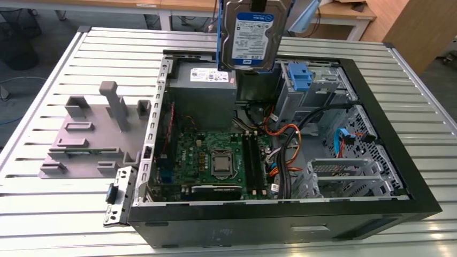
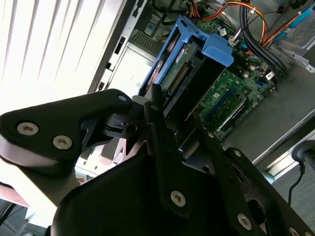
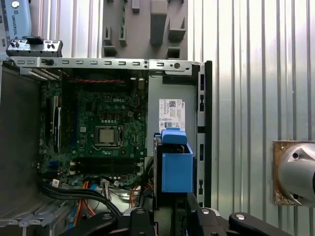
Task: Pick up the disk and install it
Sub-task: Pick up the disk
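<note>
Pinching the disk (image 1: 246, 32) by its sides with the claw (image 2: 174, 113) and holding it upright, high over the open computer case (image 1: 286, 225) toward the tabletop's (image 1: 71, 225) far edge in the exterior view, seemingly for keeping it clear of the cables (image 1: 286, 144).

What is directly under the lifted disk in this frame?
The grey power supply lies below the disk, inside the open case. Its white label shows in the first wrist view. The part straight beneath the disk is covered.
</note>
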Robot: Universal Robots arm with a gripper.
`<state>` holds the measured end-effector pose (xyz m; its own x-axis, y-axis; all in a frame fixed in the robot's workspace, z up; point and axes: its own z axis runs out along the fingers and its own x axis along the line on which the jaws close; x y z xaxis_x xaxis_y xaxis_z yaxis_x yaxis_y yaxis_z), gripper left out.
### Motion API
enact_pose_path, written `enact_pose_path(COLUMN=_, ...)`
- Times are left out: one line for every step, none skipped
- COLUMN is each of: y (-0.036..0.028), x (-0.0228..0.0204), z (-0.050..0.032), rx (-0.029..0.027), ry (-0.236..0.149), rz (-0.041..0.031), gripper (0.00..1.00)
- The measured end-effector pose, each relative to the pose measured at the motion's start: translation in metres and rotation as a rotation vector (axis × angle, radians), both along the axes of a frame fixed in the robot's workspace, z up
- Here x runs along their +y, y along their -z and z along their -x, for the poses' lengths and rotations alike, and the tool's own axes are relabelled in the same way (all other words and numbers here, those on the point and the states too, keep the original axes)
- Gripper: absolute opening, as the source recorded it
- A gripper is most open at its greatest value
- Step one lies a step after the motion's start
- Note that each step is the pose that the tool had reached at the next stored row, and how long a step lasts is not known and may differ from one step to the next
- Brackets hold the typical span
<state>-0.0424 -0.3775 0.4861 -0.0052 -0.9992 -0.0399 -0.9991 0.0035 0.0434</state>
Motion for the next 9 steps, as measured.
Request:
enact_pose_path(y=0.0000, x=-0.0011, z=0.0000, rx=0.0000, ry=0.000, rz=0.0000, gripper=0.35)
enact_pose_path(y=0.0001, x=-0.0022, z=0.0000, rx=-0.0001, ry=0.000, rz=0.0000, gripper=0.35)
enact_pose_path(y=0.0001, x=-0.0034, z=0.0000, rx=0.0000, ry=0.000, rz=-0.0001, gripper=0.35)
enact_pose_path(y=0.0000, x=-0.0044, z=0.0000, rx=0.0000, ry=0.000, rz=0.0000, gripper=0.35)
enact_pose_path(y=0.0001, x=-0.0055, z=0.0000, rx=0.0000, ry=0.000, rz=0.0000, gripper=0.35)
enact_pose_path(y=0.0001, x=-0.0066, z=0.0000, rx=0.0000, ry=0.000, rz=0.0000, gripper=0.35)
enact_pose_path(y=0.0001, x=-0.0076, z=0.0000, rx=0.0000, ry=0.000, rz=0.0000, gripper=0.35)
enact_pose_path(y=0.0001, x=-0.0087, z=0.0000, rx=0.0000, ry=0.000, rz=0.0000, gripper=0.35)
enact_pose_path(y=0.0001, x=-0.0098, z=0.0000, rx=0.0000, ry=0.000, rz=0.0000, gripper=0.35)
